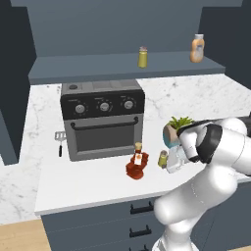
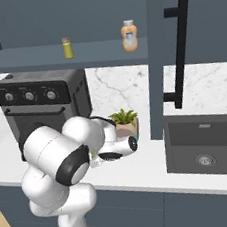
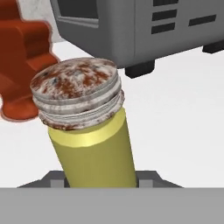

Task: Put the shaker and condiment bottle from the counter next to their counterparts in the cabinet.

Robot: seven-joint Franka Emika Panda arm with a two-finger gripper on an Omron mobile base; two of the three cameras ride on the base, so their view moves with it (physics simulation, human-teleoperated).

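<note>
Hand view puts the shaker (image 3: 89, 135) right up against the camera, its yellow-green body rising from between the two dark fingertips (image 3: 56, 178) and its mottled greyish cap tilted toward the upper left. The gripper (image 3: 99, 183) looks closed on the shaker, with the body seated between the fingers; whether it has left the counter (image 3: 183, 109) cannot be told from here. In the left base view the shaker (image 1: 163, 159) sits low over the counter (image 1: 88, 184), just in front of the hand and beside the condiment bottle (image 1: 138, 163).

The step in hand appears to be the pick-up of the shaker, the first of the two items. Next, the arm would need to lift it straight up, then carry it high and back to the cabinet (image 1: 98, 66) shelf and set it beside the pink-capped shaker (image 1: 142, 57), leaving the orange bottle (image 1: 197, 48) further right for the later trip.

The toaster oven (image 1: 103, 117) stands close on the left and reaches nearly to the shelf's underside, so the lift should clear its top corner. A potted plant (image 1: 176, 128) sits just behind the hand, and the condiment bottle is near enough to be knocked on the way up. A spatula (image 1: 60, 140) lies well apart, left of the oven.
</note>
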